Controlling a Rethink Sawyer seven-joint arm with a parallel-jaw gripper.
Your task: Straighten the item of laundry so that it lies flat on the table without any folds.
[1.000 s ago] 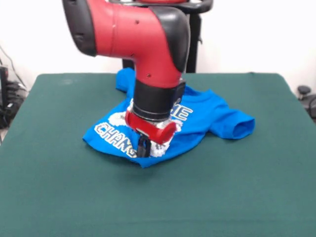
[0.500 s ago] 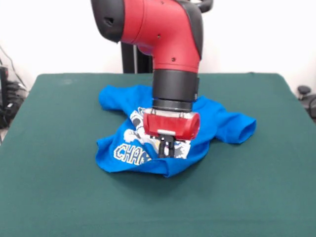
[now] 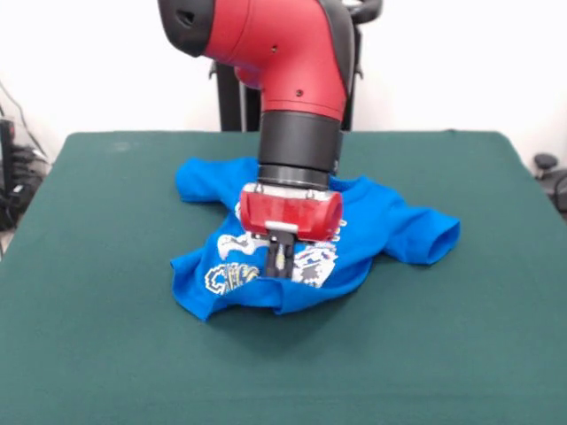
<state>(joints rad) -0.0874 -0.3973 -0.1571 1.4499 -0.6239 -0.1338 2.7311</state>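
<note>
The item of laundry (image 3: 394, 221), a bright blue T-shirt with a white print, lies crumpled in the middle of the green table (image 3: 97, 319). One sleeve sticks out to the right and another points to the back left. Its near hem is bunched and raised a little, with a shadow under it. My gripper (image 3: 280, 266) comes down at a slant onto the printed front of the shirt. Its dark fingers are pressed together on a fold of the cloth. The arm hides the shirt's middle and collar.
Green table top stretches widely on all sides of the shirt. Dark cables (image 3: 11, 190) hang off the left edge, and a small dark object (image 3: 547, 168) sits beyond the right edge.
The gripper swung right with the shirt's near edge, then back a little left. The shirt has shifted and bunched up, and more of its lettering is folded under.
</note>
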